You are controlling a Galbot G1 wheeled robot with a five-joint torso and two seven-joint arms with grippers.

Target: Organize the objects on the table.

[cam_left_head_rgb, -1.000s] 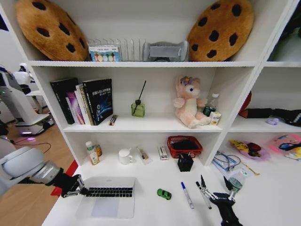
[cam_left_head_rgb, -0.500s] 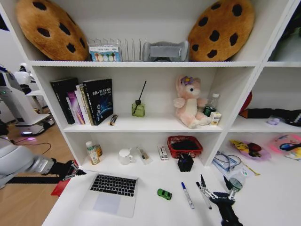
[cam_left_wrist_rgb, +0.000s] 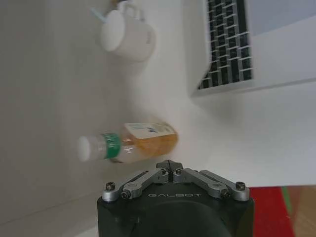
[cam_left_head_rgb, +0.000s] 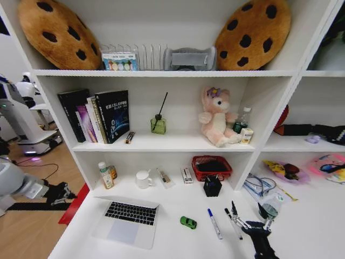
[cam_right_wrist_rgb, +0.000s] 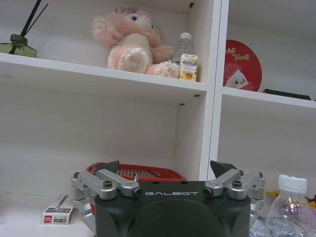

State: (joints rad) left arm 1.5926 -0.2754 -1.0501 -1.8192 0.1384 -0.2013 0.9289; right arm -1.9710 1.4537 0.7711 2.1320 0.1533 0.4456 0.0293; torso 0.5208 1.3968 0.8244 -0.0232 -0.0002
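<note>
Near the lower right of the head view: right gripper (cam_left_head_rgb: pixel 247 218), jaws spread and empty, hovering over the table (cam_left_head_rgb: pixel 178 240). Just to its left, two markers (cam_left_head_rgb: pixel 214 223), long axes running front to back, roughly parallel to the fingers; clearly the nearer arm for them. Green toy car (cam_left_head_rgb: pixel 188 222) further left, then the open laptop (cam_left_head_rgb: pixel 126 221) at lower centre-left. Left gripper (cam_left_head_rgb: pixel 60 192) off the table's left edge, jaws closed on nothing. Smooth white top, shelves behind.

Open laptop (cam_left_head_rgb: pixel 127 223) on the table (cam_left_head_rgb: pixel 172 243), left pincer (cam_left_head_rgb: pixel 63 191) off its edge.
</note>
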